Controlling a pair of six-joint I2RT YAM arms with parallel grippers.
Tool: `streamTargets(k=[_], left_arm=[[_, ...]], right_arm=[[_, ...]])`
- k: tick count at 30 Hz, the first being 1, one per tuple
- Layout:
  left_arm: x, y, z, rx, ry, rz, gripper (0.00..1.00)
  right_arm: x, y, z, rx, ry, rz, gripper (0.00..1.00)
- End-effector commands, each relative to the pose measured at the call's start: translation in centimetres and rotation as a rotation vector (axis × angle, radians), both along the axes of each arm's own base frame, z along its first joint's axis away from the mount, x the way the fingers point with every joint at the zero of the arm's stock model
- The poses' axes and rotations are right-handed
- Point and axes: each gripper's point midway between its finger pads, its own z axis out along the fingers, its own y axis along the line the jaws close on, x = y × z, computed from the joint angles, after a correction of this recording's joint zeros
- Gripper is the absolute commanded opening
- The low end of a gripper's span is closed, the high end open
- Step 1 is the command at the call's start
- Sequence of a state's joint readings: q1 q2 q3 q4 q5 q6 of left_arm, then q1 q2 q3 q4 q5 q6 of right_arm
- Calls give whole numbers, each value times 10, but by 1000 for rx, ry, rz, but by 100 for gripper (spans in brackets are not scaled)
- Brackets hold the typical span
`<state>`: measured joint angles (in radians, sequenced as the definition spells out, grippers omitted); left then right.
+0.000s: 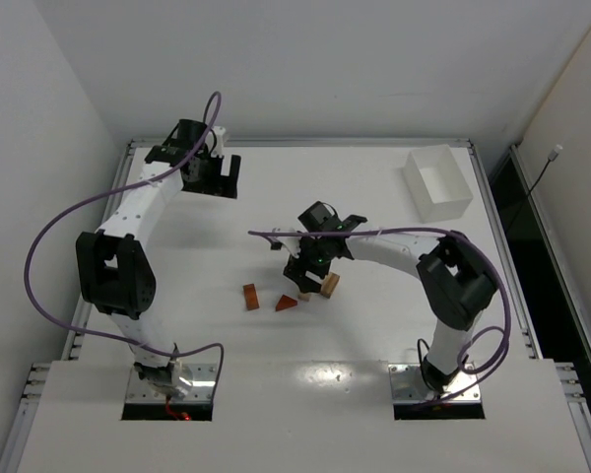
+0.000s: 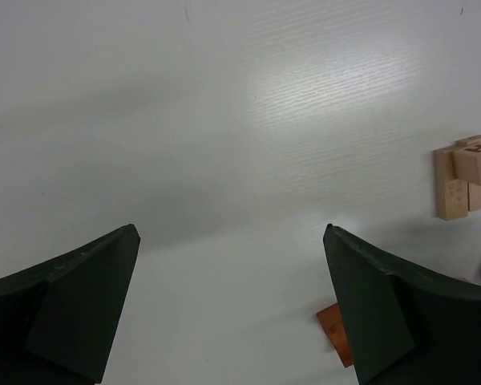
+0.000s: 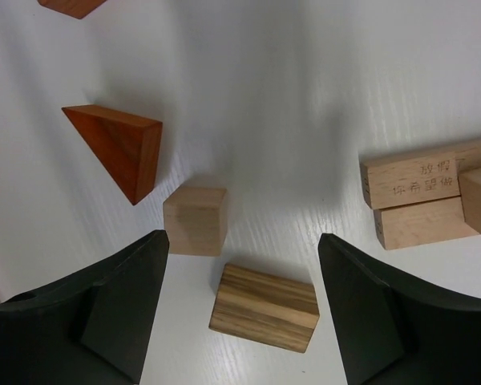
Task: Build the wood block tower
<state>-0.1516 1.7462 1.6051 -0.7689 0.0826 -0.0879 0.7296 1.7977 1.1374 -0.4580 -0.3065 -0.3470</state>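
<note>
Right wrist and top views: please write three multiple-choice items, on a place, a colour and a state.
1. The white box stands: A) between the arm bases B) at the far right C) at the far left
2. The wedge beside the small cube is: A) blue B) white C) reddish-brown
3. The right gripper is: A) open over the striped block B) shut on a cube C) out of view
1 B, top view shows it there; 2 C, its faces show that colour; 3 A, its fingers stand wide apart.
</note>
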Motion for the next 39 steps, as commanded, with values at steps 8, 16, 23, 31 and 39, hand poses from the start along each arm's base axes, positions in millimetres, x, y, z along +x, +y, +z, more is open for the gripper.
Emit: streamTargets(k=[8, 16, 23, 31, 39], left_arm=[[9, -7, 16, -37, -50, -15, 99], [10, -9, 16, -45, -49, -22, 99], [12, -12, 17, -60, -56, -34, 99], [10, -14, 10, -66, -36, -40, 99], [13, -16, 4, -73, -26, -47, 99]], right_arm=[[-1, 14, 5, 14, -6, 73, 68], [-23, 17, 7, 27, 26, 127, 66], [-29, 16, 1, 15, 45, 128, 66], [-26, 20, -1, 16, 49, 121, 66], [-25, 16, -7, -4, 50, 105, 66]])
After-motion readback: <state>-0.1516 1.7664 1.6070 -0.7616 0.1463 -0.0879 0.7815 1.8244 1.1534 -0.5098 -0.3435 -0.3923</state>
